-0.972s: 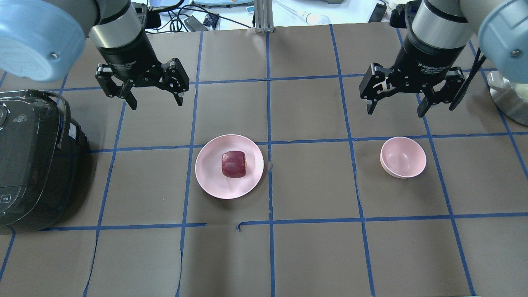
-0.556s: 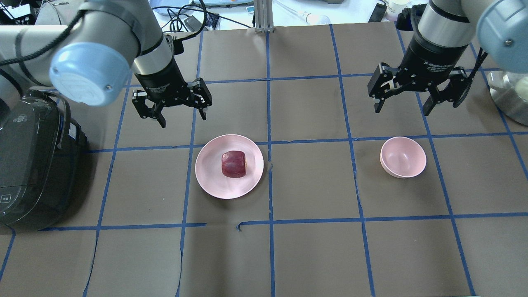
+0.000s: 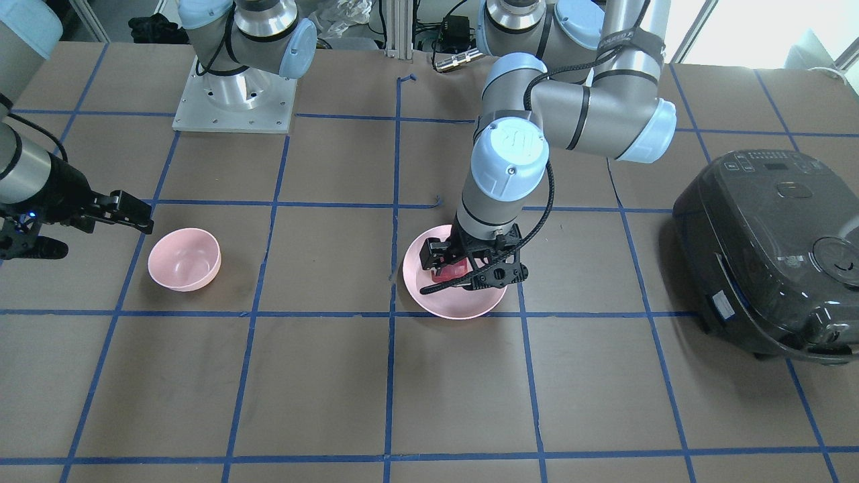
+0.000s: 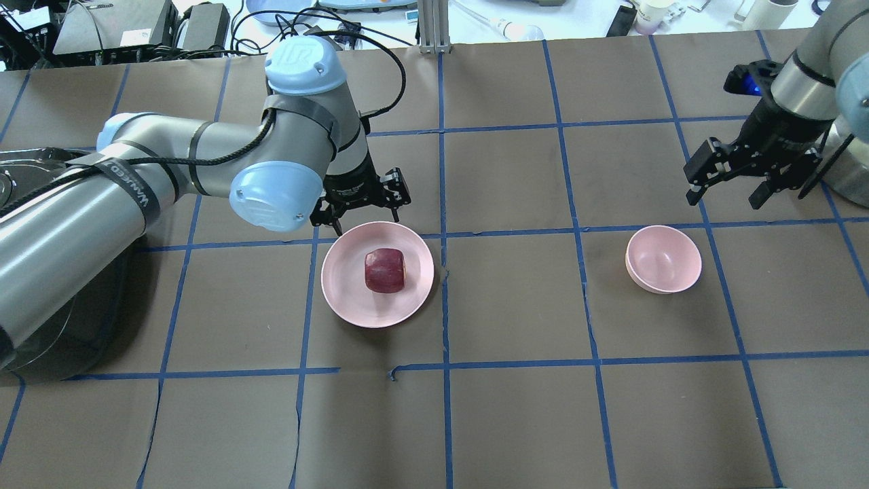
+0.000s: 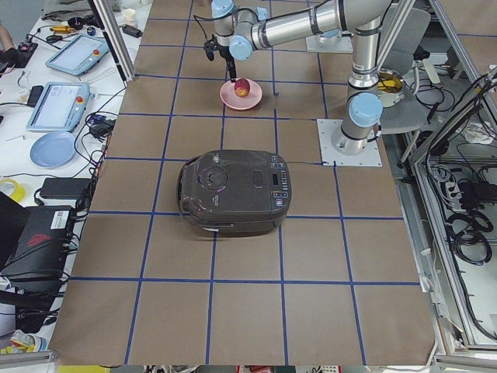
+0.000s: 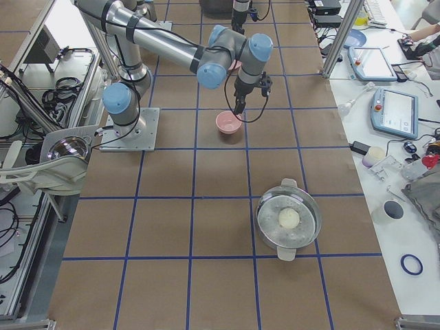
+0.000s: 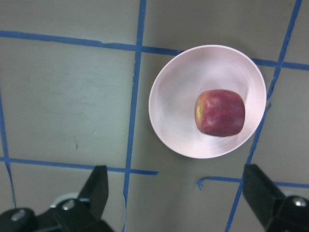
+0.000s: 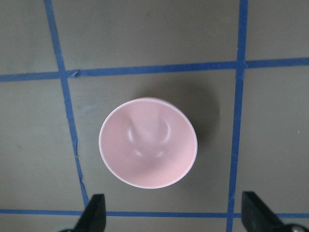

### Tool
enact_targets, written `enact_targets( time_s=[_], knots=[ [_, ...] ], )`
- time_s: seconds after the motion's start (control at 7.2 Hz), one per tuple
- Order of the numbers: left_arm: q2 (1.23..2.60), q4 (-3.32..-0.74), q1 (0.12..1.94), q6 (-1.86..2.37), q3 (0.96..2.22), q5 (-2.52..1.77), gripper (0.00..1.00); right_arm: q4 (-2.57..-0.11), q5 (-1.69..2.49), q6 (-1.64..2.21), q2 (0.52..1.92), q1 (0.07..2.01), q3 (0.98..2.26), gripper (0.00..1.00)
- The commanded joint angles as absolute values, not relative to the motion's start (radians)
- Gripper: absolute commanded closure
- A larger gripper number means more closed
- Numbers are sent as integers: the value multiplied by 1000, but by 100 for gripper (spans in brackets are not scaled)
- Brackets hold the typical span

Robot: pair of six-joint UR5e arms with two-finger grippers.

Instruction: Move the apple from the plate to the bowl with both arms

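The dark red apple (image 4: 385, 270) lies in the middle of the pale pink plate (image 4: 353, 299). My left gripper (image 4: 365, 221) is open and empty. It hovers above the plate, by its far rim in the overhead view, and does not touch the apple. In the front view the left gripper (image 3: 466, 268) partly hides the apple (image 3: 451, 272). In the left wrist view the apple (image 7: 220, 112) sits ahead of the open fingers (image 7: 99, 188). The small pink bowl (image 4: 664, 258) is empty. My right gripper (image 4: 723, 197) is open and empty, raised beyond the bowl. The bowl (image 8: 147, 142) shows below it in the right wrist view.
A black rice cooker (image 3: 772, 248) stands on the robot's left end of the table, partly under the left arm. A metal pot (image 6: 289, 218) holding a white ball stands at the right end. Blue tape lines grid the brown table cover.
My left arm has swung down and towards the plate, bringing its open gripper close over it. My right gripper has moved right, away from the table's middle. Apple, plate and bowl have not moved.
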State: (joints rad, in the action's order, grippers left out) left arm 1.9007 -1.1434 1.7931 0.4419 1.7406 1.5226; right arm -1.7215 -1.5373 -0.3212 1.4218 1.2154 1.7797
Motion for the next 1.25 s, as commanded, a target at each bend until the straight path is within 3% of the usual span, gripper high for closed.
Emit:
enact_targets(
  time_s=[0.0, 0.56, 0.69, 0.83, 0.97, 1.11],
  knots=[
    [1971, -1095, 1841, 488, 1778, 1523, 0, -1911, -1539, -357, 1364, 1204, 1934, 0],
    [2006, -1092, 1845, 411, 1807, 1520, 2, -1982, -1549, -356, 1269, 1204, 1965, 0],
    [2003, -1089, 1845, 410, 1804, 1520, 40, -1980, -1551, -350, 1259, 1204, 1976, 45],
    [1996, -1088, 1845, 416, 1801, 1520, 86, -1980, -1554, -360, 1261, 1204, 1976, 92],
    [1990, -1091, 1845, 419, 1792, 1516, 100, -1979, -1554, -359, 1261, 1204, 1976, 100],
    [1980, -1089, 1839, 419, 1778, 1514, 100, -1977, -1554, -354, 1262, 1204, 1967, 100]
  ],
)
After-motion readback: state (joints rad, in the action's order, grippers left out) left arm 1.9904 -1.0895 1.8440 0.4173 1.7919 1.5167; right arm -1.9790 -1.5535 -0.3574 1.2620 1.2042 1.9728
